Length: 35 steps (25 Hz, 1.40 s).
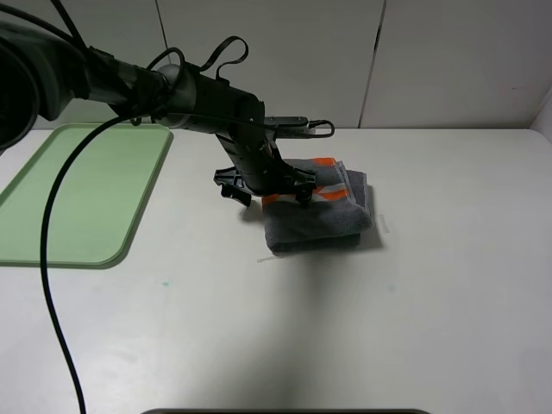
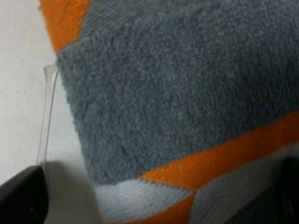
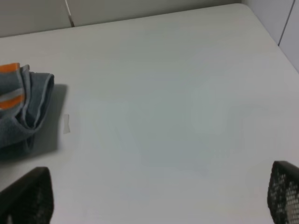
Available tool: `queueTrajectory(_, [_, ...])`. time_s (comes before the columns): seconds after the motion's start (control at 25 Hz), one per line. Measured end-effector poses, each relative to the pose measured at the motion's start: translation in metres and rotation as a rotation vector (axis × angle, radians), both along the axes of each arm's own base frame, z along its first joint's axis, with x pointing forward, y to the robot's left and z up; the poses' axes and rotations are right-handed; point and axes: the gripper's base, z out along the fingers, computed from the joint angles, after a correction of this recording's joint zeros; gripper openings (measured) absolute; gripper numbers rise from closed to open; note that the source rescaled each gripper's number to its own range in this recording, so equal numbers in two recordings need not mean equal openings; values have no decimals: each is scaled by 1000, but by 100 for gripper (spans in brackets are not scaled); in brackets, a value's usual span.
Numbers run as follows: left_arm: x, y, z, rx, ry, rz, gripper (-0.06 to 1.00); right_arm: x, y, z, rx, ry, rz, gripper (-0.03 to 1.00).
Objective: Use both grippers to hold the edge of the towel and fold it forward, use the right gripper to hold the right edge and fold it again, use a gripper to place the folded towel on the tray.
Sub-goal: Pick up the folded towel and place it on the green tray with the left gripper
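The dark grey towel [image 1: 317, 216] lies folded into a small thick bundle at the table's middle, with its orange-and-white band on top at the far side. My left gripper [image 1: 269, 185] reaches in from the left and is down at the towel's left part. In the left wrist view the towel [image 2: 159, 98] fills most of the picture, and the black fingertips [image 2: 21, 196] stand wide apart at both corners, so the gripper [image 2: 149, 210] is open over the cloth. My right gripper [image 3: 154, 200] is open and empty above bare table, to the right of the towel [image 3: 21, 109]. The pale green tray [image 1: 86, 185] lies at the far left.
A small clear strip of tape [image 1: 267, 259] lies on the table by the towel's near left corner; another shows in the left wrist view [image 2: 46, 116]. The left arm's black cable [image 1: 52, 285] hangs over the table's left side. A white wall stands behind the table.
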Motion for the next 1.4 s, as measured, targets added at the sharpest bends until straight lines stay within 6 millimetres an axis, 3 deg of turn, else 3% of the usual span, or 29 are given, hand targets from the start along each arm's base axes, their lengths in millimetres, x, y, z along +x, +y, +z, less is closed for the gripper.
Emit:
queueTrajectory(0.36, [0, -1, -1, -4, 2, 2, 100, 0, 0, 0, 0, -1, 0, 100])
queueTrajectory(0.48, [0, -1, -1, -3, 2, 0, 95, 0, 0, 0, 0, -1, 0, 100])
queueTrajectory(1.04, [-1, -12, -6, -63, -17, 15, 24, 0, 0, 0, 1, -1, 0, 100])
queueTrajectory(1.4, [-2, -11, -6, -62, -6, 20, 22, 0, 0, 0, 1, 0, 0, 100])
